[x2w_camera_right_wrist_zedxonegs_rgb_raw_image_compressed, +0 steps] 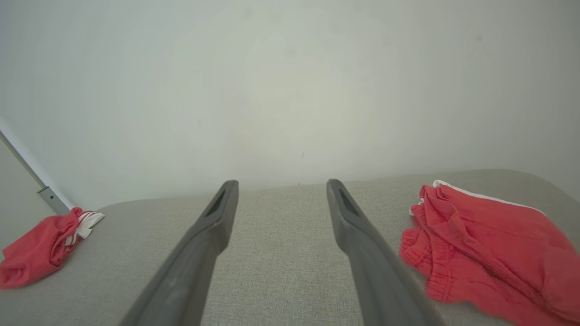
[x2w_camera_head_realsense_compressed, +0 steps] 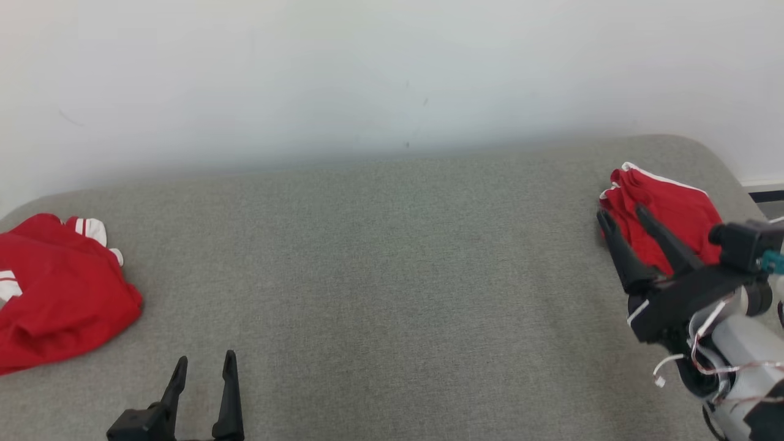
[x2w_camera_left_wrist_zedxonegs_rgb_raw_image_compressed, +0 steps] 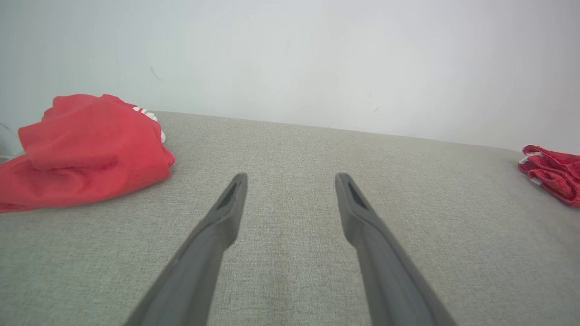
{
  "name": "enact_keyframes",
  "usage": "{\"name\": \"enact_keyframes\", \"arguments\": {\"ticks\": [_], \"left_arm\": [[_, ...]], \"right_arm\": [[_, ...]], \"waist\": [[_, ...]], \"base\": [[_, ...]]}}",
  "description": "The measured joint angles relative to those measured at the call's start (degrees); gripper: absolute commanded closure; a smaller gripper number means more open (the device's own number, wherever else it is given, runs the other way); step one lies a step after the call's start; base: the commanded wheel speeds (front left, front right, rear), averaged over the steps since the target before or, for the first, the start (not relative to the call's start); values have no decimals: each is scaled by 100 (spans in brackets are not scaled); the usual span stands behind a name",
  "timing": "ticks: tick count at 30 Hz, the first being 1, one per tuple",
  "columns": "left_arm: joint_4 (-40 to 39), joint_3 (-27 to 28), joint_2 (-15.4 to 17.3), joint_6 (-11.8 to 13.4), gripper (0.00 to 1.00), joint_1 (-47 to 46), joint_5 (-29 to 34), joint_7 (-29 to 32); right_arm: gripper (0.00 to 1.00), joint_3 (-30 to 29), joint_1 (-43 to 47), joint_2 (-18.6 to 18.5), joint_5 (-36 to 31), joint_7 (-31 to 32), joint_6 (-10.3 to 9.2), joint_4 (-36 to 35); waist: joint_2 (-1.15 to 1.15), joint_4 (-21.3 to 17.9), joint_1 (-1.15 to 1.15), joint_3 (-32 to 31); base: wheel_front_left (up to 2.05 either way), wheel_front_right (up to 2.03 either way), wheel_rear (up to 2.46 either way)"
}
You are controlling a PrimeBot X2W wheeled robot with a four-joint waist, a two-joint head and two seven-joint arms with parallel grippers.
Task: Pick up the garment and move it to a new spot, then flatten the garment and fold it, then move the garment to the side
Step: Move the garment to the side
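Shorts [x2w_camera_head_realsense_compressed: 674,208] sit at the far right of the head view, near the rounded corner of the grey pad [x2w_camera_head_realsense_compressed: 392,275]. They're red with thin white piping and a gathered elastic waistband, and lie in a loose bunched stack.

Right gripper [x2w_camera_head_realsense_compressed: 621,212]: we see the fingers spread wide, with nothing between them. In the head view its tips overlap the near left edge of the shorts. In the right wrist view the right finger [x2w_camera_right_wrist_zedxonegs_rgb_raw_image_compressed: 362,244] runs just beside the waistband. We can't tell whether it makes contact.

Left gripper [x2w_camera_head_realsense_compressed: 206,358]: it sits at bottom left with fingers also wide apart and empty, over bare pad, touching no cloth.

A second red piece, a shirt [x2w_camera_head_realsense_compressed: 55,300], is crumpled at the left edge, well apart from both grippers. It looks like a smooth knit with white striped cuffs poking out at its top.

The pad is a coarse woven grey-beige fabric, flat, with a soft rounded right corner. The fingers are long, dark, matte and tapered, each with a slot near the tip. Behind is a plain white wall [x2w_camera_head_realsense_compressed: 392,73] with a few faint scuffs.
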Motion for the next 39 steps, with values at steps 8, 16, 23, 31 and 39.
{"name": "enact_keyframes", "arguments": {"ticks": [8,16,23,31,39], "left_arm": [[-220,112,-4,10,0,112,15,-21],[-390,164,-37,51,0,275,171,-21],[-446,200,-43,51,0,387,212,-3],[-479,270,-36,52,0,410,367,97],[-545,369,-41,53,0,491,601,192]], "right_arm": [[0,-124,739,-78,-543,-7,-604,-770],[0,-748,1626,-207,-762,-7,-1053,-1571],[0,-959,2165,-77,-982,-7,-1151,-1940],[0,-1157,2413,67,-1240,-7,-1203,-2107],[0,-1416,2590,105,-1558,-7,-1245,-2147]], "waist": [[1,-97,0,-101],[1,-141,0,-124],[1,-152,1,-118],[0,-124,1,-98],[1,-75,1,-81]], "base": [[0,0,0],[0,0,0],[0,0,0],[0,0,0],[0,0,0]]}}
